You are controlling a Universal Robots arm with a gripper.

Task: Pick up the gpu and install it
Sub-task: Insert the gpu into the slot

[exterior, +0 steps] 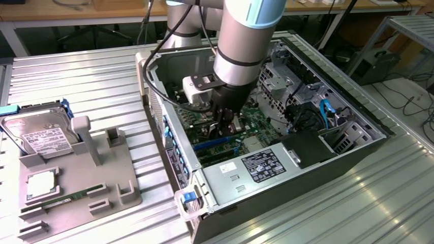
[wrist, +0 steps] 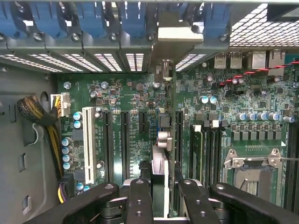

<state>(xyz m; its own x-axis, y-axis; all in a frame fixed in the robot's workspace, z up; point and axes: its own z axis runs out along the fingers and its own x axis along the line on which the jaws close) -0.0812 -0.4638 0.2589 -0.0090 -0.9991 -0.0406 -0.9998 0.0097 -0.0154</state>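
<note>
Holding the card [wrist: 159, 172] edge-on, my tool [wrist: 159, 198] pinches it between both fingers, inside the computer case [exterior: 352, 152]. Card sits directly beneath the tool, long axis parallel to the motherboard [wrist: 117, 93] slots, bracket toward the rear openings.

The gpu [wrist: 161, 140] stands edge-on upon the motherboard [wrist: 121, 93] inside the case [exterior: 352, 152].
</note>
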